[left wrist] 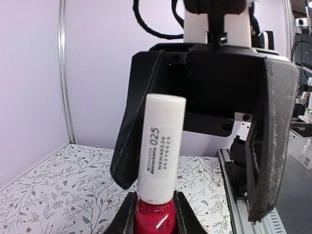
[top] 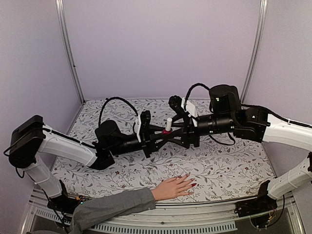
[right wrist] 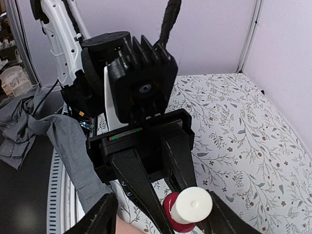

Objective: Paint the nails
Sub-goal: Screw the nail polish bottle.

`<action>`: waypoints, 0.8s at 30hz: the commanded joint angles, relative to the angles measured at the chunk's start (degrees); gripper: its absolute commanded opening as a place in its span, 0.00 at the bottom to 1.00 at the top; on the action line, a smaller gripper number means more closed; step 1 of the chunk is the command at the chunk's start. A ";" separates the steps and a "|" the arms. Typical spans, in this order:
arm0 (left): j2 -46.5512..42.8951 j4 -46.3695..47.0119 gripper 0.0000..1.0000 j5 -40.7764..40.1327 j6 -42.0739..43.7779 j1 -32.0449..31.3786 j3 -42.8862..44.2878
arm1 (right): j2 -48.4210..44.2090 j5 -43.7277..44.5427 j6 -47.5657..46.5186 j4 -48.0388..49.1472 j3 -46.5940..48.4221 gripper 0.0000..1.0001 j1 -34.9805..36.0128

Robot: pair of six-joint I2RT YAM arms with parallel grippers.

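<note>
On the flower-print table (top: 229,161), the two black-and-white arms reach in from either side and meet nose to nose over the middle. Along the near edge lies a pale hand (top: 173,187) in a grey sleeve (top: 112,207), palm down, fingers spread and pointing to the right, well apart from the arms above.

Between the arms stands a small red bottle (left wrist: 155,219), upright. From where I stand, the left gripper (left wrist: 155,209) has it pinched by the red glass body, one finger pressed to each side. The tall white cap (left wrist: 161,146) sticks up above those fingers and carries a printed label. The right gripper (right wrist: 161,200) faces it with its jaws spread wide, one finger on each side of the cap and a clear gap on one side only; it holds nothing.

The nails (top: 193,185) are down on the resting hand. A few fingertips show dark red, but they are too small to count.
</note>
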 commanded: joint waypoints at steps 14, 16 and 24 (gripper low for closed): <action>0.73 0.59 0.00 2.08 -5.62 4.68 5.03 | -4.34 -6.86 3.57 -0.25 2.68 0.85 -4.77; 0.31 2.00 0.00 2.01 -5.94 5.09 3.20 | -4.86 -9.07 3.86 0.03 2.14 0.84 -5.52; -0.91 6.26 0.00 10.25 -5.87 5.68 -0.16 | -6.83 -14.10 3.40 0.42 -0.08 0.80 -7.01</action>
